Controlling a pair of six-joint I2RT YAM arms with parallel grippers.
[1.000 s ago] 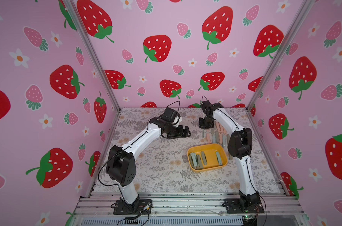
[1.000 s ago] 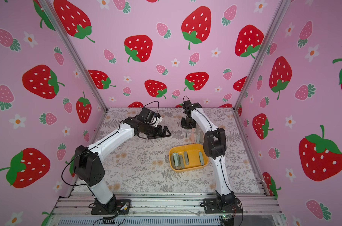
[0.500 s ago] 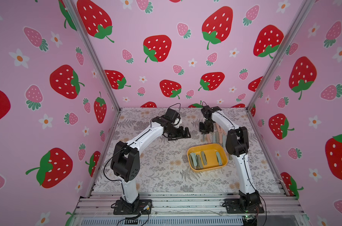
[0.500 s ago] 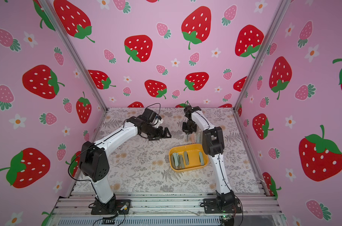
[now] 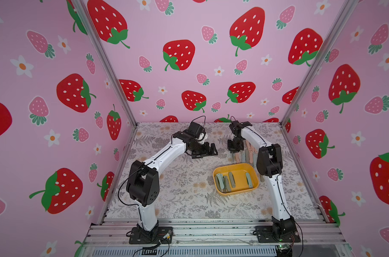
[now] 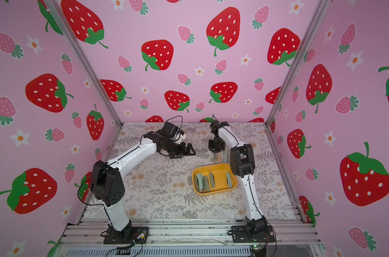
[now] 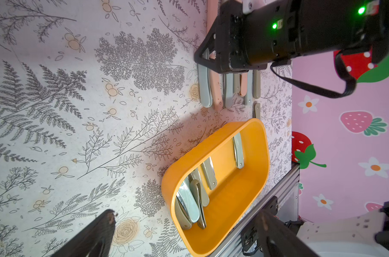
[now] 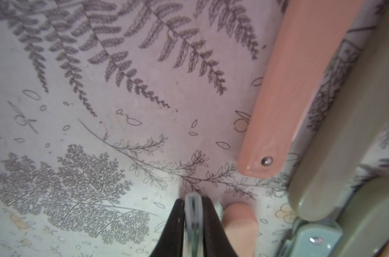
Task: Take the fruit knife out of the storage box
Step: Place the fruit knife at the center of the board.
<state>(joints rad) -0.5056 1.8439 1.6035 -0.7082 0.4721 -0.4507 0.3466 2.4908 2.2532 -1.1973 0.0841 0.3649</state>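
- We find the right gripper (image 5: 233,154) pointing down just beyond the far side of the storage box (image 5: 234,192). It is at the end of the row of knives (image 5: 247,155) nearest the left arm
- In the right wrist view, its two black fingers (image 8: 211,224) press against either side of a pale green fruit knife (image 8: 193,201), which we see edge-on. We see no gap between fingers and knife
- The fruit knife is outside the box, low over the fern-printed cloth (image 5: 178,189). We cannot tell whether it touches the cloth
- Just beside it, a pink knife (image 8: 300,89) and an olive knife (image 8: 335,144) lie flat on the cloth
- In both top views the row shows pink, grey-green and olive handles side by side, close behind the box
- The storage box rests on the cloth, nearer the right arm than the left
- Inside the box, several folded knives (image 5: 222,182) are bunched at the end toward the left arm. A lone knife (image 5: 248,180) lies apart near the opposite end
- The left gripper (image 5: 213,150) hovers above the cloth, well apart from the box. Its fingers (image 7: 100,229) are spread wide with nothing between them
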